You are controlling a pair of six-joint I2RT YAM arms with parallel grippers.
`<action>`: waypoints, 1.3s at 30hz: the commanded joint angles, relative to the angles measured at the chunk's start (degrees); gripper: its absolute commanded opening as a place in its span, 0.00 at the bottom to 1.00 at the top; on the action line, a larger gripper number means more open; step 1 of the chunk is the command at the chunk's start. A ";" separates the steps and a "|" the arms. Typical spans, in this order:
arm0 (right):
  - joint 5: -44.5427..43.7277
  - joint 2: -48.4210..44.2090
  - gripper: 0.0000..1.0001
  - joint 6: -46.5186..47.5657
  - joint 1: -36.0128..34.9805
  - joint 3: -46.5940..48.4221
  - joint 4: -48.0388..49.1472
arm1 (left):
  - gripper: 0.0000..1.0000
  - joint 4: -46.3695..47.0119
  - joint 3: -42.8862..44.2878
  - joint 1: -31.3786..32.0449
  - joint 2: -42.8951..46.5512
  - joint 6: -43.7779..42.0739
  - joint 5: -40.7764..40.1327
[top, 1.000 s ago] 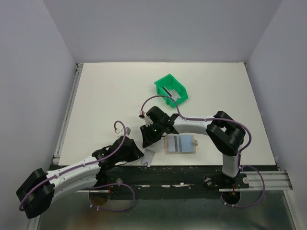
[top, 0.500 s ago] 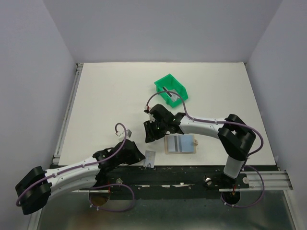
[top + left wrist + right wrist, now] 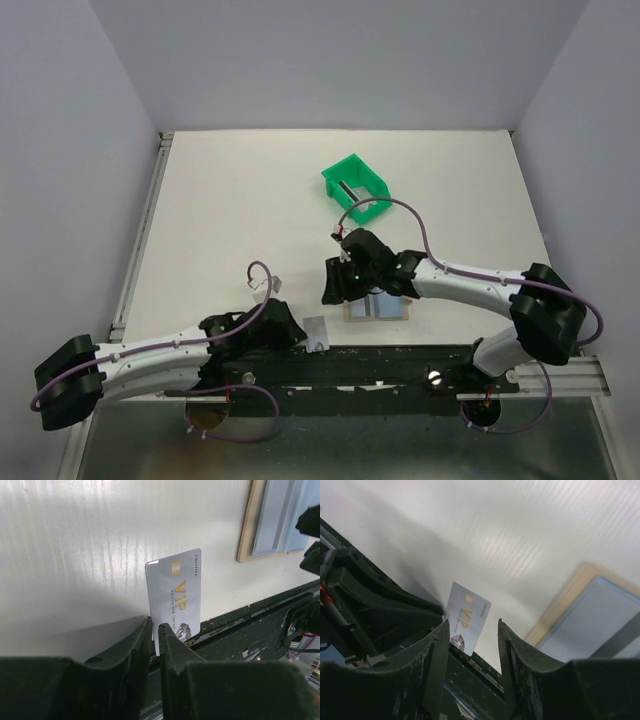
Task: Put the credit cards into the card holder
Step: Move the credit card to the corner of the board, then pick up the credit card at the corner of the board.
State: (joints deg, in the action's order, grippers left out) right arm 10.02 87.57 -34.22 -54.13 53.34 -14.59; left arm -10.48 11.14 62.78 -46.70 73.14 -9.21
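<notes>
Card (image 3: 176, 592) at the bottom centre of the top view, silver with gold VIP print, is pinched by one long edge in the left end effector (image 3: 155, 630), jaws narrowed onto it. Shallow grip — it could swivel or slip. Just beyond, the right end effector (image 3: 472, 625) hovers partly open and empty over the left edge of the card holder (image 3: 385, 308) — it might nudge the holder.

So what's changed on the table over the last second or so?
The right gripper, open and empty, swung rightward from beside the card holder and now hangs over its left part, higher than before. The left gripper crept slightly right, keeping its pinch on the VIP card. Nothing was picked up or released. The card holder and green bin stayed put.
</notes>
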 commanded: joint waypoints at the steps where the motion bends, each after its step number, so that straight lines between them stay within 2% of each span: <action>1: -1.14 -6.60 0.52 -6.98 -0.89 -7.35 2.28 | 0.28 -11.38 3.88 1.03 1.69 -0.63 -4.93; 7: -5.09 -12.51 0.52 -18.05 -7.12 -15.27 4.13 | 0.36 -18.96 11.27 0.41 5.83 -6.95 -11.87; 14: -9.67 -16.81 0.52 -33.00 -12.40 -26.69 13.96 | 0.35 -4.22 10.49 -7.93 -3.91 -17.23 -7.41; 16: -9.15 -16.73 0.52 -35.29 -12.49 -30.30 20.71 | 0.35 -0.26 10.05 -9.43 -6.81 -19.17 -6.44; 26: -5.63 -5.40 0.52 -41.19 -13.37 -34.71 40.86 | 0.35 11.96 8.20 -11.19 -14.73 -23.75 -2.04; 34: -5.54 -3.55 0.52 -42.34 -13.37 -35.06 43.07 | 0.34 15.66 5.92 -11.02 -17.90 -22.35 0.68; 39: -4.84 -1.44 0.52 -42.77 -13.37 -34.45 44.20 | 0.33 15.58 3.72 -8.21 -17.46 -19.54 -0.54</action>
State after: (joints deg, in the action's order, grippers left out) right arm 5.67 84.14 -76.20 -67.42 18.79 27.27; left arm 4.51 17.47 52.23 -64.18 51.13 -10.46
